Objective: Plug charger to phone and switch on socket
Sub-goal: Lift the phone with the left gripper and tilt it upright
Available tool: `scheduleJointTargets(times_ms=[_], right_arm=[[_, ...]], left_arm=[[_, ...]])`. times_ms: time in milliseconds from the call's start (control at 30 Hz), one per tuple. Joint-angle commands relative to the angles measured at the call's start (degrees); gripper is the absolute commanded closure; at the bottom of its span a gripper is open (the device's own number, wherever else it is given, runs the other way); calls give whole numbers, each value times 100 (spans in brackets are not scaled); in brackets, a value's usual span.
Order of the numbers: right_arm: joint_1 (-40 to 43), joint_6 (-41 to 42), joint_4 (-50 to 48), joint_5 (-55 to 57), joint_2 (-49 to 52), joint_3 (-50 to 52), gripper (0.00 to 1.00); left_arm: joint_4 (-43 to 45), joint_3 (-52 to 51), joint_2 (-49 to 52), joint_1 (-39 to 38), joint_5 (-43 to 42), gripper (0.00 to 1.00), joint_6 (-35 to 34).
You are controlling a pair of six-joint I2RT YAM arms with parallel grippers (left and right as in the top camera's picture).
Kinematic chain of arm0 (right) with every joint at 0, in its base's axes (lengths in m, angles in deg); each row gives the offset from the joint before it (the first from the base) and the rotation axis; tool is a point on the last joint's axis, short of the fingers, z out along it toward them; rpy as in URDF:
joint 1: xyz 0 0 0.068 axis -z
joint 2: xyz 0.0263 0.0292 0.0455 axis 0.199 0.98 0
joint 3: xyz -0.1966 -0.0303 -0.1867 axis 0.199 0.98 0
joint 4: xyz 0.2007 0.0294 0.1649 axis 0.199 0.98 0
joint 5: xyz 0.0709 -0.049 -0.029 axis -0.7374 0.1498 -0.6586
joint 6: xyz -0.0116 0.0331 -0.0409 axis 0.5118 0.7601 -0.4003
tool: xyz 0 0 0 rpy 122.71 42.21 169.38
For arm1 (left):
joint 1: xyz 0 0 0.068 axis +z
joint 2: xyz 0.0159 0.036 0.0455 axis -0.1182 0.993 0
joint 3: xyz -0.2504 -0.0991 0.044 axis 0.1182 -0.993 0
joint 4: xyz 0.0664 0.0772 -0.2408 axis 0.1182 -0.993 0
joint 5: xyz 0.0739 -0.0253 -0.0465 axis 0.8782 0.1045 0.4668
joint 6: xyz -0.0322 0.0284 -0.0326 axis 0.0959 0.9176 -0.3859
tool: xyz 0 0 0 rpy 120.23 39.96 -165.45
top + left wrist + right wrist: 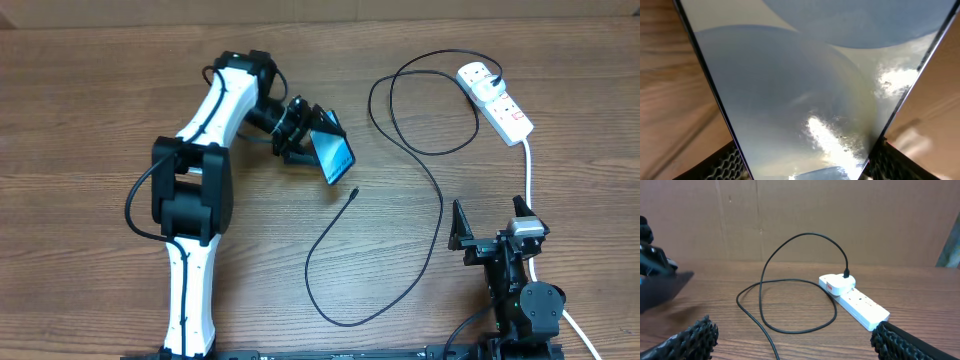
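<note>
- The wooden surface (90, 90) fills the overhead view. Its far edge runs along the top of the frame, and the right wrist view shows a brown cardboard wall (790, 215) behind it.
- The left arm (200, 150) comes up from the bottom edge, bends at the elbow and reaches toward upper centre.
- The right arm (525, 300) is tucked low in the bottom right corner.
- The right hand (490, 225) has its fingers spread wide with nothing in them. Its own camera shows one at each bottom corner.
- The socket (495, 100) lies slanted at upper right, its thick white cord (528, 170) running down toward the right arm.
- The left hand (315, 138) is clamped across the phone (334, 157), holding it tilted on edge just left of centre. Only the left wrist view shows the fingers (730, 162) pressed on both long sides, with the screen filling the frame.
- The charger (440, 200) loops from the socket's upper-left end down through the middle. The right wrist and overhead views both show its plug end (846, 273) seated on top of the strip.
- The connector tip (354, 193) lies loose just below the phone, apart from it, with bare wood between them.
</note>
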Motion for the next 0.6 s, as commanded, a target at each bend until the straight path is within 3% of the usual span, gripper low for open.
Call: scheduleJointTargets(times_ms=[0,367,567], right_arm=[[-24,-24,-35,35,-68,57,0],[-24,-24,-35,35,-68,57,0],[-24,-24,-35,35,-68,57,0]], left_arm=[[-35,164,22,210,-1405,34,111],[-59,164,22,487,-2669,35,111],[-59,164,22,487,-2822,35,114]])
